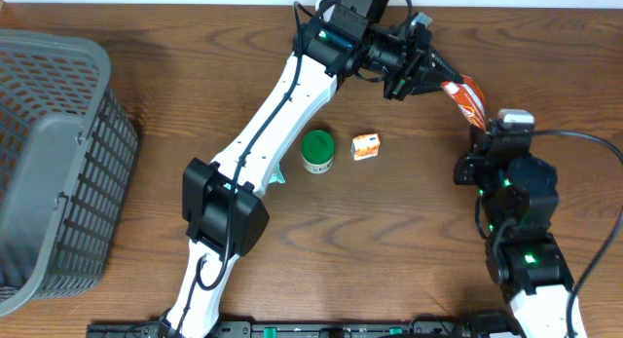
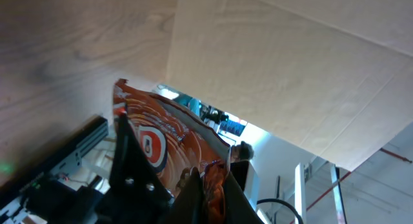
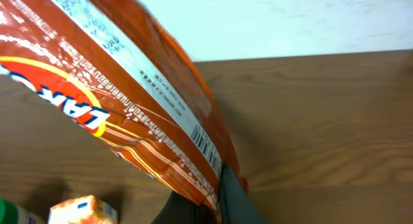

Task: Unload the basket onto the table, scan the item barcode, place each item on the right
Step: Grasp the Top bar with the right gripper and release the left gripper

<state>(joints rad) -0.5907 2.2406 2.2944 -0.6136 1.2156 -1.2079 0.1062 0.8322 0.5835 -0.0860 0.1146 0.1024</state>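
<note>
The item is an orange snack bag (image 1: 467, 97), held in the air between both arms at the back right of the table. My left gripper (image 1: 431, 77) is shut on its upper end; in the left wrist view the bag (image 2: 161, 137) is pinched between the dark fingers (image 2: 190, 192). My right gripper (image 1: 484, 130) is shut on the bag's lower edge. The right wrist view shows the bag (image 3: 122, 101) filling the upper left, with a small barcode (image 3: 208, 145) on its white strip just above the fingers (image 3: 235, 195).
A green-lidded can (image 1: 317, 151) and a small orange box (image 1: 365, 146) stand mid-table, left of the right arm. A grey mesh basket (image 1: 49, 163) sits at the left edge. The left arm's white links cross the table diagonally.
</note>
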